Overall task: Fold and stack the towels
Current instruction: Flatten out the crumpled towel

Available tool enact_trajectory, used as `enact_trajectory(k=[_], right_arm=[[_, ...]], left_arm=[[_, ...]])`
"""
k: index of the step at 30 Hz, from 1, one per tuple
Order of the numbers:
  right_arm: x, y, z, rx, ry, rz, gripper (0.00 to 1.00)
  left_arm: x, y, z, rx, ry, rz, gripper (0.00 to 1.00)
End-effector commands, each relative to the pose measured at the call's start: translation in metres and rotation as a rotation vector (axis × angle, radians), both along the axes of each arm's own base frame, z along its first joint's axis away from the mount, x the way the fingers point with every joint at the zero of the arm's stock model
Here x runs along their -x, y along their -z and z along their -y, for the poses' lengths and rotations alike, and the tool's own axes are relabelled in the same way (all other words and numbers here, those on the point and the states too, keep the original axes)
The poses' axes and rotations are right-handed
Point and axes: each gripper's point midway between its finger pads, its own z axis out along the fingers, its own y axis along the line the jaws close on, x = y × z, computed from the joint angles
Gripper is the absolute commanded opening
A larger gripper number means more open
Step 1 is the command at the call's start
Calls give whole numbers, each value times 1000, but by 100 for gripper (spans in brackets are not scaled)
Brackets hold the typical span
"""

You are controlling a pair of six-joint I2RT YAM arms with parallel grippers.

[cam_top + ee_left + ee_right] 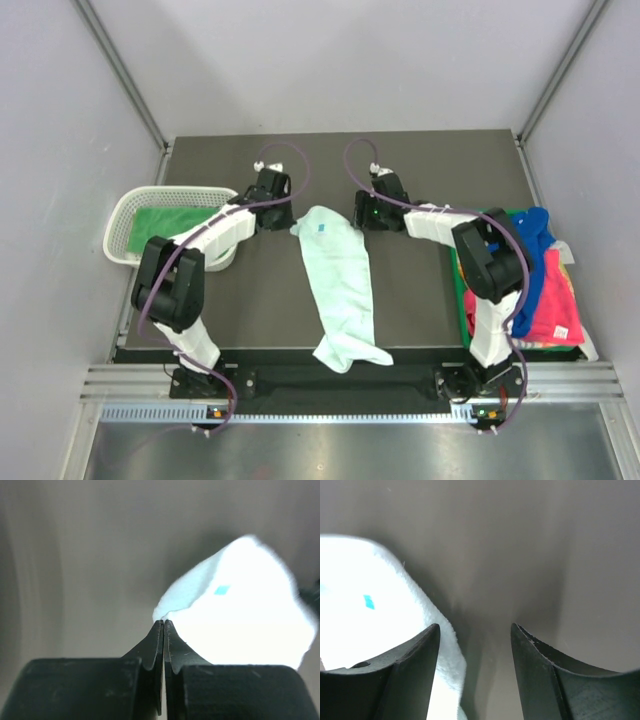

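With both arms reaching in from the near edge, the top view has the pale mint-white towel (338, 290) laid long down the middle of the table (430, 170), its near end drooping over the near edge. The left gripper (280, 217) sits at its far-left corner and the right gripper (362, 215) just beside its far-right edge. At the left edge is a green towel (170, 225) in the white basket (120, 225). At the right edge, royal blue towel (530, 260) and pink towel (555, 300) are piled in the green bin (462, 300).

Left wrist: gripper (164, 625) fully closed, tips pinching the towel (240, 615) corner.

Right wrist: gripper (475, 627) spread wide, gripping nothing, one finger over the towel (365, 595) edge and the other over bare table (545, 555).
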Motion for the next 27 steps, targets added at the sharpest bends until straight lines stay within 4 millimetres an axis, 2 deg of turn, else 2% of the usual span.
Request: enact_trajectory(k=[1,2,6,10,12,13,15,16,17,19,20,21,22,23,27], right_arm=[[-20,-24,-26,-55,-15,71,59],[-19,-23,-30,-58,-22,68,59],[-2,-25,-49,-58,-52,67,56],[19,-19,-59,-56,-78,50,40],[27,-20,-65,-61,-98,57,36],[33,-16,-65,-55,-107,52,31],[42,-21,-70,-59,-125,73,24],[48,-16,-64,-35,-111,73,20],[54,-24,-67,-37,-118,94,19],[66,-20,-59,-5,-93,109,15],[69,-32,-58,-16,-86,141,14],[78,-34,-61,-10,-95,156,13],[83,-31,-56,5,-81,170,13],[88,-39,-58,-8,-90,183,13],[122,-43,-79,-9,-197,206,11]], left_arm=[[30,1,-4,22,21,-37,0],[39,10,-7,20,20,-53,0],[50,9,-12,20,18,-55,0],[57,5,-15,25,17,-39,0],[58,6,-18,19,14,-36,0],[59,6,-17,21,18,-37,0],[60,5,-17,23,20,-37,0],[61,5,-18,22,18,-34,0],[61,3,-19,20,14,-27,0],[62,2,-22,11,8,-20,0],[62,1,-22,11,9,-17,0],[62,2,-22,11,10,-22,0],[62,3,-22,13,12,-23,0],[63,3,-22,14,14,-23,0],[62,2,-21,19,14,-20,0]])
